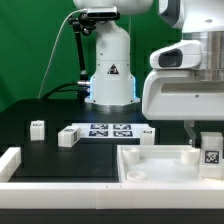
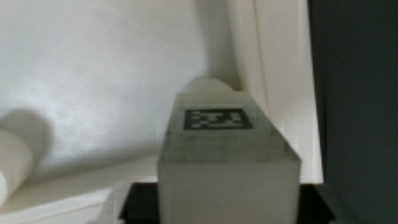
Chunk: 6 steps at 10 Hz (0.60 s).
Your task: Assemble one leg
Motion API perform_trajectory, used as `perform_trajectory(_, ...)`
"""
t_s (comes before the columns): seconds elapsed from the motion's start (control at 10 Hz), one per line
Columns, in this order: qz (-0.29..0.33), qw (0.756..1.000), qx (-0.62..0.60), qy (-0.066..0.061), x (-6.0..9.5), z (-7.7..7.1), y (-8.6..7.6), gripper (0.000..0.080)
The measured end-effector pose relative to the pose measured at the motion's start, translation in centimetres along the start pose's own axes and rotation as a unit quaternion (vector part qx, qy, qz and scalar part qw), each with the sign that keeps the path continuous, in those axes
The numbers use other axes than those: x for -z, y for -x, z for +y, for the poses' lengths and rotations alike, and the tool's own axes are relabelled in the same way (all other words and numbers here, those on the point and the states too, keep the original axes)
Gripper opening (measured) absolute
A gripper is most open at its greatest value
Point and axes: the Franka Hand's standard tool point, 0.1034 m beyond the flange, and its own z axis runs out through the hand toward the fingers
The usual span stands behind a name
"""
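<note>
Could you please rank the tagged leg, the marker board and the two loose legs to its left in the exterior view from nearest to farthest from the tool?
1. Tagged leg, at the tool, over the panel.
2. Marker board, mid-table.
3. Loose leg, just past the board's left end.
4. Loose leg, farthest left.

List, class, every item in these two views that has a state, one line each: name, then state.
gripper: shut on the leg, lowered at the panel's corner.
leg: held upright between the fingers, tag facing the wrist camera.
panel: lying flat on the table, rim up.
three loose legs: standing free on the black table, untouched.
marker board: flat on the table.
</note>
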Motion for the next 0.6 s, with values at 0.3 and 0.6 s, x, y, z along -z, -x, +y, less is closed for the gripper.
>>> perform_trajectory(0.3, 0.000, 0.990, -0.143, -0.007, -0.12, 0.22, -0.08, 0.0292)
perform_trajectory(0.6, -0.008, 0.949, -0.314, -0.016, -0.15, 0.53, -0.16, 0.0292)
